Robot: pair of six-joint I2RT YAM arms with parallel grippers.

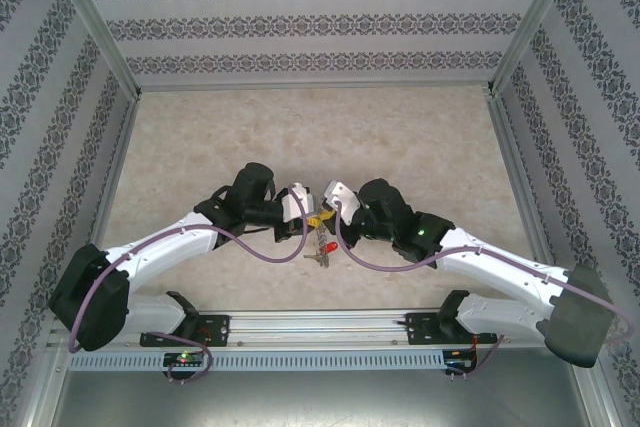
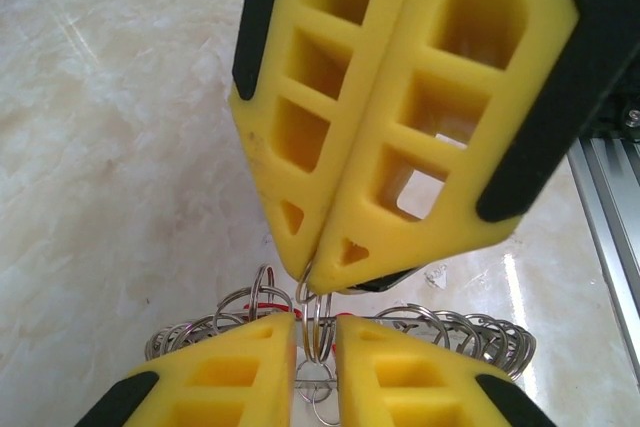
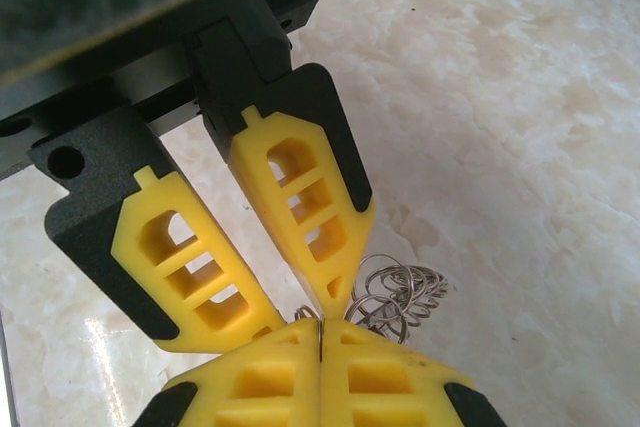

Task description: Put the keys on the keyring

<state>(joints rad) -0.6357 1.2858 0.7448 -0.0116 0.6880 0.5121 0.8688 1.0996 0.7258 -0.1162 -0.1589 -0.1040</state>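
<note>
Starting on the left: the left tool (image 2: 316, 325), with yellow honeycomb fingers on black backing, sits nose to nose with the other one over the beige marble-look table (image 1: 200, 147), in the middle. Its jaws are almost together with just a thin slot between them. One wire loop stands in that slot, and honestly I can't tell if the pads actually bite it or it's just sitting there.

Right between the two tools is the large silvery metal keyring fringed with small wire loops (image 2: 450, 332), bunched up at both sets of fingertips. Can't say whether it touches the table surface.

In the top view a little clump of small silver keys (image 1: 322, 255), one with a red plastic head, shows just on the near side of the tools. No idea if they're hanging or lying flat.

On the right, the right tool (image 3: 320, 332), same yellow fingers, is fully closed, with a thin wire loop of the keyring pinched at the very tips.
</note>
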